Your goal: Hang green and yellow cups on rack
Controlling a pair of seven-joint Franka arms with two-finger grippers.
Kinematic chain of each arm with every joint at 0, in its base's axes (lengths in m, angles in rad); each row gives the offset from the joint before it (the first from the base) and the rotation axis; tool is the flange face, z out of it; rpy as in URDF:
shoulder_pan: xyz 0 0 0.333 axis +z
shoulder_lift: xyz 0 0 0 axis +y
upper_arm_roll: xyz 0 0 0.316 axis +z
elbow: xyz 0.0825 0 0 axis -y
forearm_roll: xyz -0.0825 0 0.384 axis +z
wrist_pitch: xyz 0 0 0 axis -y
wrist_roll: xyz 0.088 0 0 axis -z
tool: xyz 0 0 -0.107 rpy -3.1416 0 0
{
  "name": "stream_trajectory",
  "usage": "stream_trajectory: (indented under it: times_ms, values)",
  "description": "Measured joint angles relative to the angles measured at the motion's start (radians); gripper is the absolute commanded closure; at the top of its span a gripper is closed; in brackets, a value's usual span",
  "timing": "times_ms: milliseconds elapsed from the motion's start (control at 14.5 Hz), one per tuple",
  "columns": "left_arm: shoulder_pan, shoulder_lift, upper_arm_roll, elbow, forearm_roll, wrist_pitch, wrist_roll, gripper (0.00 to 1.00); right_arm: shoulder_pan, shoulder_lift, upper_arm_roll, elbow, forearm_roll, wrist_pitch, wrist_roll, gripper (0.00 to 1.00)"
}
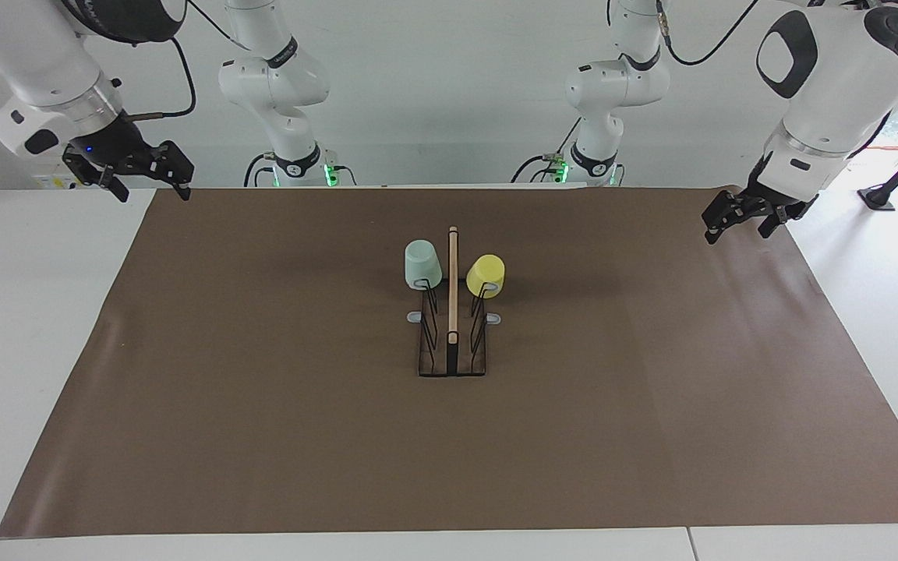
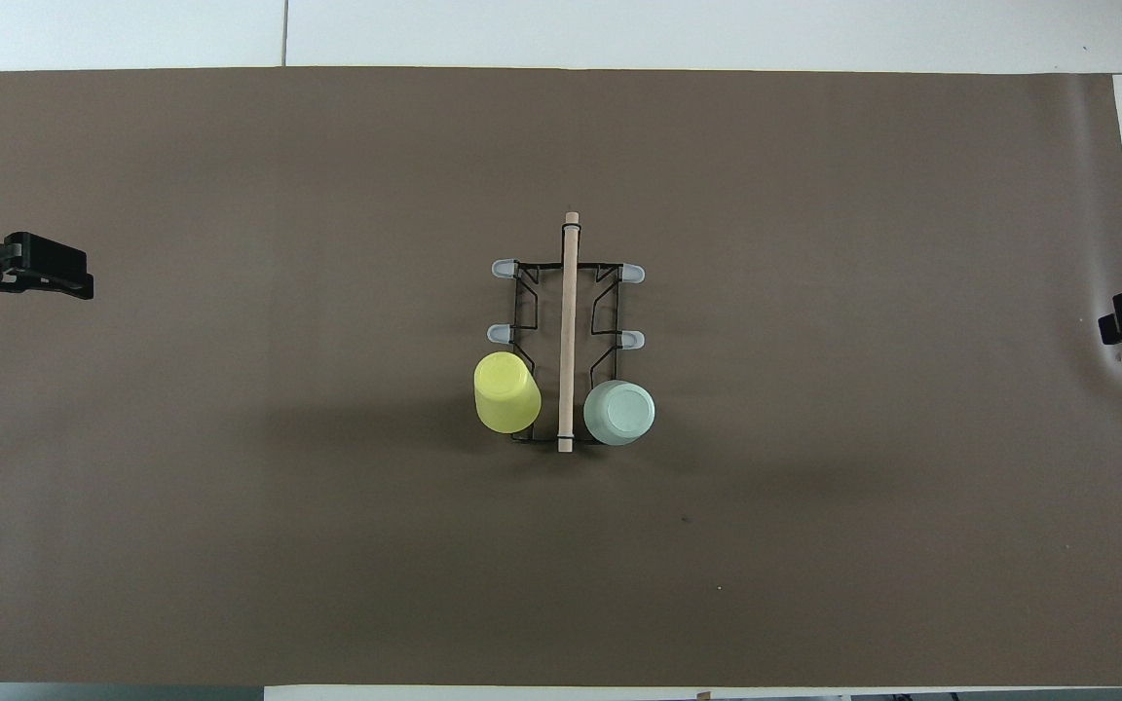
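Right gripper (image 1: 145,181) hangs over the right arm's end of the brown-covered surface (image 1: 262,405), jaws apart and holding nothing. Mid-surface, the rack (image 1: 452,343) carries both cups upside down on the pegs nearest the robots (green cup (image 1: 422,265) toward the right arm's end, yellow cup (image 1: 486,275) toward the left arm's, tilted). Left gripper (image 1: 741,216) hangs over the left arm's end, jaws apart, empty.

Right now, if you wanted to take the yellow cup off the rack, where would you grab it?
Probably by the yellow cup's tapered sides near its closed bottom, coming from above: it hangs upside down on a rack peg, so lifting up frees it.
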Motion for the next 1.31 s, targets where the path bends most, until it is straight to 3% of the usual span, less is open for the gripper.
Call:
stream_trajectory:
  times_ms: [1313]
  values:
    - [0.001, 0.0, -0.001, -0.001, 0.0, 0.0, -0.001, 0.0, 0.014, 0.007, 0.01, 0.002, 0.0, 0.059, 0.064, 0.0]
